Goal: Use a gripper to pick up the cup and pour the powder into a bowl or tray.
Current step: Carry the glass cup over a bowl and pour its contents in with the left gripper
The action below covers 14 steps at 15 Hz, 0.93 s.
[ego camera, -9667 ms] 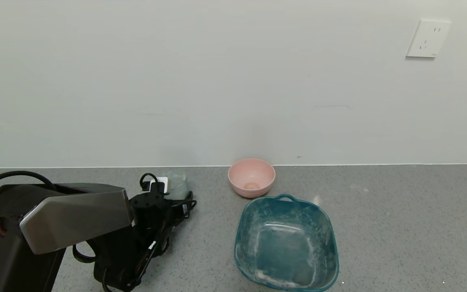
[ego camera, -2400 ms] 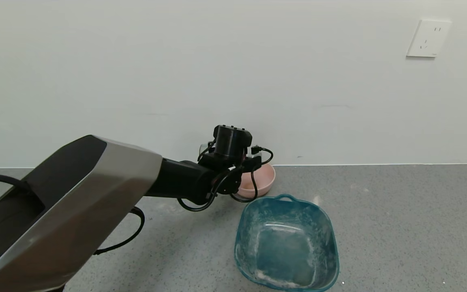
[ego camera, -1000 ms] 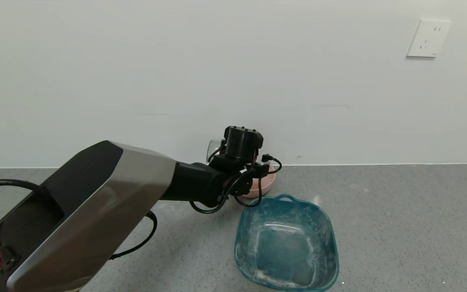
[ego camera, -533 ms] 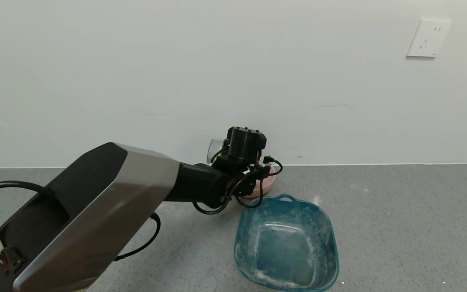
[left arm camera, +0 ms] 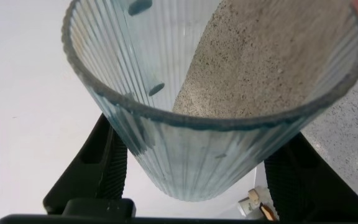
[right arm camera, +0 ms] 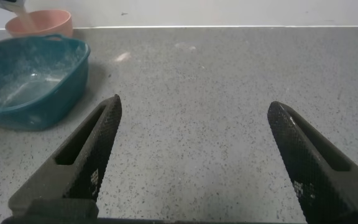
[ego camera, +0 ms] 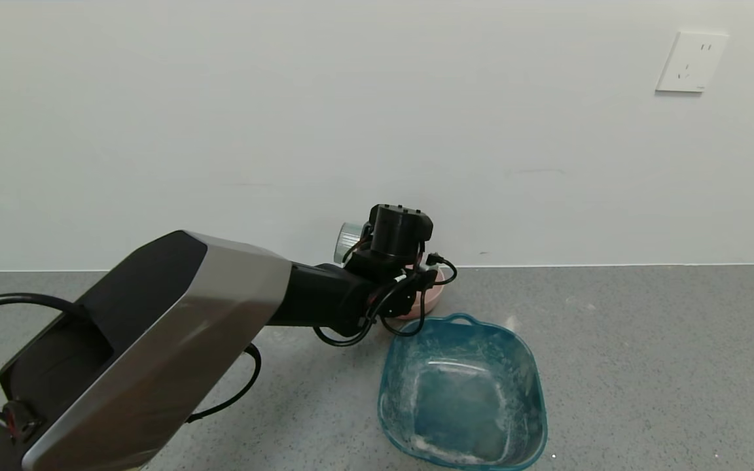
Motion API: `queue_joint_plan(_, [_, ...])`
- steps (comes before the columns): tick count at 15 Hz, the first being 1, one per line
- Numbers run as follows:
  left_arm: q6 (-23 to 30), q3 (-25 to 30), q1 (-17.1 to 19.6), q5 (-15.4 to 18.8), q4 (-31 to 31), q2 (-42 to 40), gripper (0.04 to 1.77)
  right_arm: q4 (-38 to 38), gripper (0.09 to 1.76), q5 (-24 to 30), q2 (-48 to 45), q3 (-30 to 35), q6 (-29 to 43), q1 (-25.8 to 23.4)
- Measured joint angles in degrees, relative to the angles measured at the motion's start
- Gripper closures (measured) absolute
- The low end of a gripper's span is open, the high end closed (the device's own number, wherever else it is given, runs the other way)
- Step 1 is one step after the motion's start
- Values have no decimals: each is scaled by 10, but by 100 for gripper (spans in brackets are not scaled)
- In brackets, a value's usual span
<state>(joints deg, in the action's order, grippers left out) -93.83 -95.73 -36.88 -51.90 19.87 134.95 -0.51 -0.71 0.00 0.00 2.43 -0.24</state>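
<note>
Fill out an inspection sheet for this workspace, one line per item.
Surface: grey speckled counter, faint whitish dusting in places.
Job's things: ribbed cup held tipped, powder lying along its wall; pink bowl by the wall, mostly hidden behind the arm in the head view.
Clutter: teal tub, powder-smeared inside, in front of the bowl.
Grippers: left gripper raised over the bowl, jaws shut on the cup; right gripper raised over bare counter, jaws open.
Cables: black loops at the left wrist.
Surroundings: white wall, wall socket.

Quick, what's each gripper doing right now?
Left gripper: closed on the cup, tipped over the pink bowl.
Right gripper: open, empty.
</note>
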Motion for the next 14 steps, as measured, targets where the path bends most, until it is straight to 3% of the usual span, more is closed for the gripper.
queue_joint_plan(14, [-20, -4, -3, -7, 2, 3, 55, 0, 14, 0, 0, 0, 0, 0])
